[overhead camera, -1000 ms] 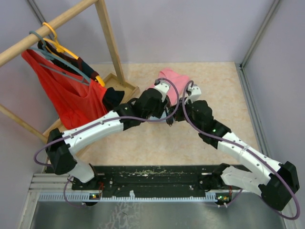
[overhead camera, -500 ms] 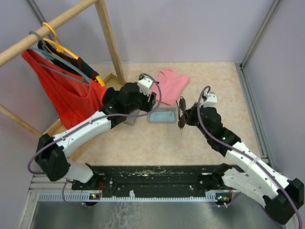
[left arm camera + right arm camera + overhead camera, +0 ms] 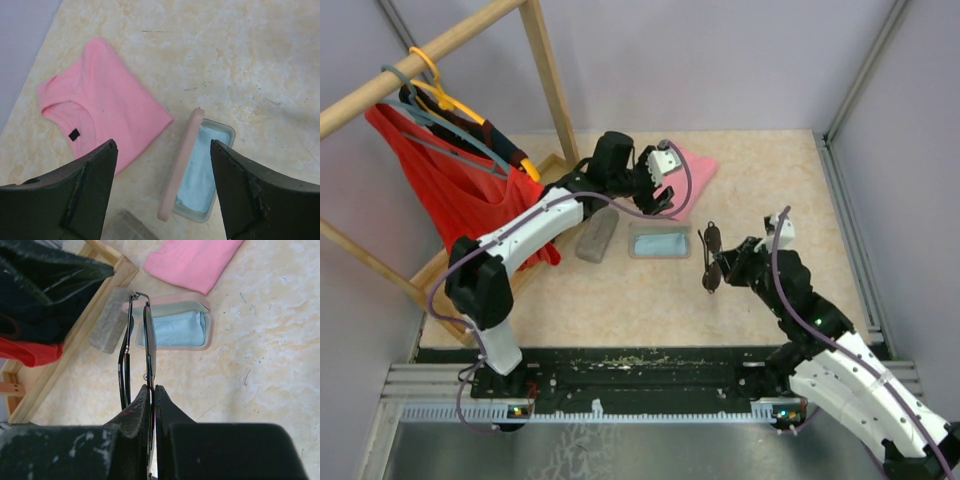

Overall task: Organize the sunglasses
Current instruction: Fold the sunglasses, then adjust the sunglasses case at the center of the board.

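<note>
1. look nearest the arm bases first: the right gripper (image 3: 152,395) has its fingers pinched tight on the sunglasses (image 3: 149,347), a thin dark wire-framed pair.
2. note the position of the sunglasses: they stick out forward from the fingertips, seen edge-on in the right wrist view, with one slim arm running beside the lens. in the top view they sit just right of the open case (image 3: 658,241), apart from it. they do not touch the marbled beige table (image 3: 770,180).
3. check the open case next: its pink lid (image 3: 181,167) stands up along one long side, and a light-blue cloth (image 3: 202,172) lies in the tray.
4. find the grey case (image 3: 596,238) just left of the open case. it lies shut on the table, near the base of the wooden rack (image 3: 545,70).
5. move on to the left gripper (image 3: 162,145): its fingers stand wide apart and hold nothing. in the left wrist view it hangs above the table, between the open case and the pink t-shirt (image 3: 107,117).
6. see the pink t-shirt lying folded flat beyond the open case.
7. at the far left, a red garment (image 3: 460,190) hangs from the rack on a hanger.
</note>
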